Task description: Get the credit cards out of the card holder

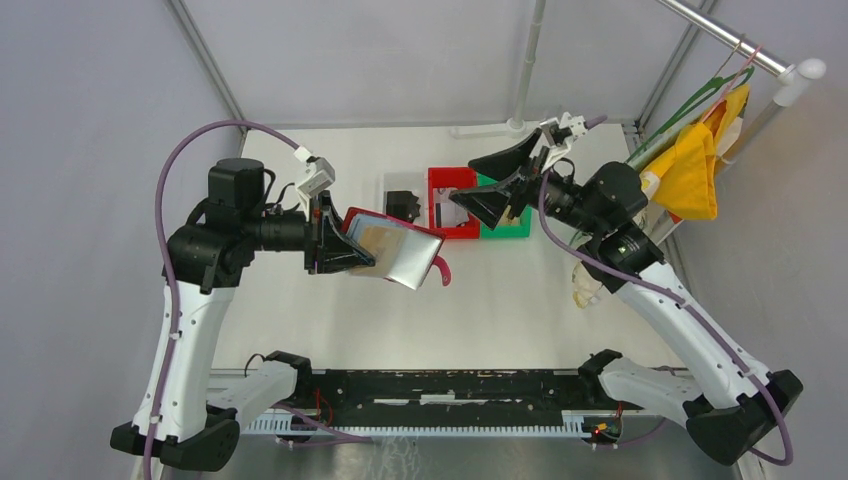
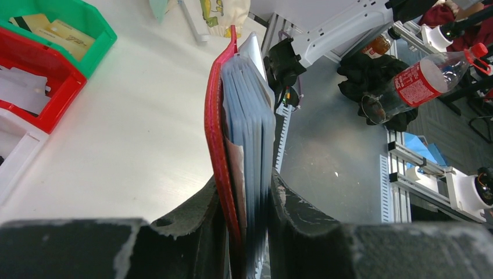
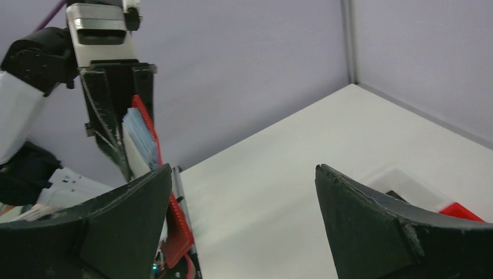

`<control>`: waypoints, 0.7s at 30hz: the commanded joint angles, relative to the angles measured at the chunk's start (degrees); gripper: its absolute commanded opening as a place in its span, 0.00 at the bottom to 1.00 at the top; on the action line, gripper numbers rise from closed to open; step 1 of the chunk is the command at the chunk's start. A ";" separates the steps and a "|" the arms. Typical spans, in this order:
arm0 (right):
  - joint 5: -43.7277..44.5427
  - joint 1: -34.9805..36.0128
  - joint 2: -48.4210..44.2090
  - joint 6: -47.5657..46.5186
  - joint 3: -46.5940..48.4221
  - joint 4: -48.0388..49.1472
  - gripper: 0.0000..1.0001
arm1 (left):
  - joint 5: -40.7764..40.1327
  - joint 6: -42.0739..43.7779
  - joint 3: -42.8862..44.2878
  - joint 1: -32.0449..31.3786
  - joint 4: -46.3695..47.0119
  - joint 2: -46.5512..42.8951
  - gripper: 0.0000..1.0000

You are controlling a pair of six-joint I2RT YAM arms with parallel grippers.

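Left tool [image 1: 345, 245]: clamped on the wallet [image 1: 405, 258] — held aloft, left of the red bin [image 1: 433, 215].
Right tool [image 1: 461, 181]: wide, empty, near that bin.
My next move: pinch the wallet's free end with the right tool — let the left regrip.

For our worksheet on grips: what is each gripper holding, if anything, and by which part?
The left gripper clamps the red wallet by one end, pinched across its thickness. The right gripper is open and empty.
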 commanded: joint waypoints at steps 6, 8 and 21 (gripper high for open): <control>-8.83 9.36 3.39 3.13 -1.61 6.68 0.98 | 1.47 4.31 1.56 0.03 -0.23 -1.31 0.02; -9.57 10.50 3.84 3.18 -2.14 7.13 0.98 | 1.32 4.80 1.36 0.03 -0.31 -1.46 0.02; -10.26 16.16 8.39 2.74 -2.11 7.34 0.68 | 0.94 5.80 1.05 0.04 -0.45 -1.57 0.02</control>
